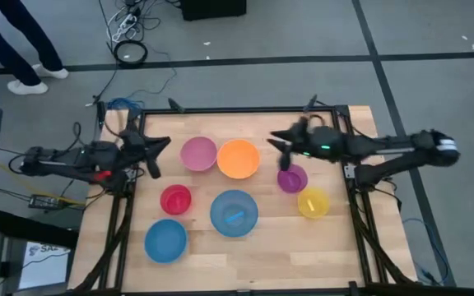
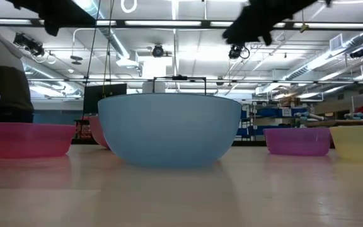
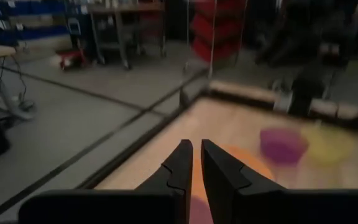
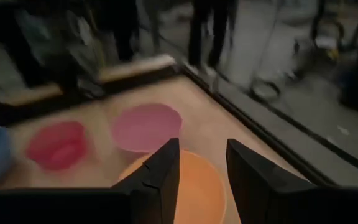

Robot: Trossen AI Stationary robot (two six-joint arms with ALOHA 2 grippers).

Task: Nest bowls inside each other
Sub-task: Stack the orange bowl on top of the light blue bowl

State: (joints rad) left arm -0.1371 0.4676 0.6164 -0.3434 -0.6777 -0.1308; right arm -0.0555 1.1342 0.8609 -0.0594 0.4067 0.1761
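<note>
Seven bowls stand apart on their bases on the wooden table [image 1: 336, 255]: pink [image 1: 197, 154], orange [image 1: 238, 158], purple [image 1: 292, 178], yellow [image 1: 313, 202], red [image 1: 175, 199], a large blue one [image 1: 234, 212] and a smaller blue one [image 1: 165, 240]. My left gripper [image 1: 159, 154] hangs in the air at the table's left side, left of the pink bowl, with a narrow empty gap between its fingers [image 3: 197, 162]. My right gripper [image 1: 280, 145] hovers above the table between the orange and purple bowls, open and empty [image 4: 202, 163], pointing toward the orange bowl [image 4: 197, 186].
The low view is filled by the large blue bowl [image 2: 169, 129], with the pink [image 2: 27, 139] and purple [image 2: 298, 140] bowls behind it. A black frame [image 1: 237, 110] runs along the table's far edge. A person's legs [image 1: 23, 49] stand on the floor at far left.
</note>
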